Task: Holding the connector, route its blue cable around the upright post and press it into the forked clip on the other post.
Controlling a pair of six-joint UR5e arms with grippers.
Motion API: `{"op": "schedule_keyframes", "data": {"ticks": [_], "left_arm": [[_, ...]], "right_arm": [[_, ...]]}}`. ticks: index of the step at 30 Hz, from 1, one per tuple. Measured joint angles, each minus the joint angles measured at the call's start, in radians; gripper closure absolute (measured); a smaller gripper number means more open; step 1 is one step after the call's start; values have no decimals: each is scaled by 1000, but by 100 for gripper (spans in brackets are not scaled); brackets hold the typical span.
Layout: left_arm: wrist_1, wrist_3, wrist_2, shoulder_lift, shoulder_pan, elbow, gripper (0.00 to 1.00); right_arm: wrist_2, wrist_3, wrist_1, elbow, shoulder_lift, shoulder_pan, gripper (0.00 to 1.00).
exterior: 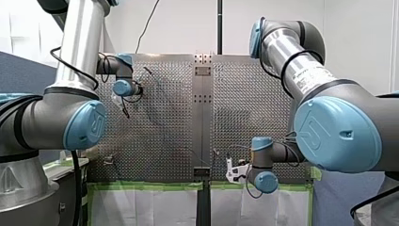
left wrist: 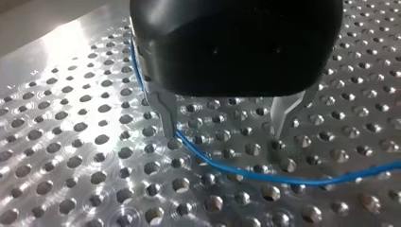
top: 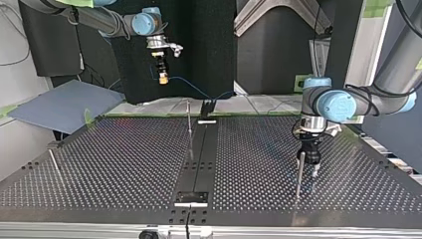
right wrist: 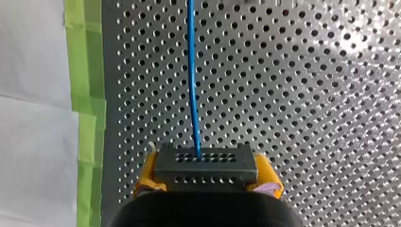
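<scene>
A black connector [right wrist: 205,163] with rows of small holes sits between the yellow pads [right wrist: 146,172] of my right gripper [right wrist: 206,182], which is shut on it. Its blue cable [right wrist: 193,75] runs straight ahead over the perforated plate. In the top view my right gripper [top: 162,75] hangs high at the back left, and the blue cable [top: 191,88] sags toward the table's middle. My left gripper [left wrist: 224,137] stands open just above the plate, with the blue cable [left wrist: 265,177] curving past one metal finger [left wrist: 165,118] and under the gap. In the top view it hovers beside an upright post [top: 300,172].
A thin post [top: 189,122] stands by the dark centre strip [top: 199,159], and another post [top: 53,162] leans at the top view's left. Green tape [right wrist: 85,99] marks the plate's edge beside my right gripper. A grey board [top: 64,104] lies off the table's back left.
</scene>
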Motion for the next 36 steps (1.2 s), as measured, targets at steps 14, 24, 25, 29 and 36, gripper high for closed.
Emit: {"op": "schedule_keyframes", "data": {"ticks": [14,24,25,29,36], "left_arm": [[-115,9,-116,6,-12,-10,2],[-208,98,-205,87,-2,-85,2],[-216,107,-213,96,0,-89,2],[-252,143,-233,132,8,-96,2],[-306,197,-236,186,24,-75,2]], "right_arm": [[-7,-1,6,0,0,0,100],[-8,1,1,-2,1,-1,100],[-8,2,2,-5,1,-2,100],[-10,0,17,-15,0,-3,100],[-9,-1,40,-20,0,-9,100]]}}
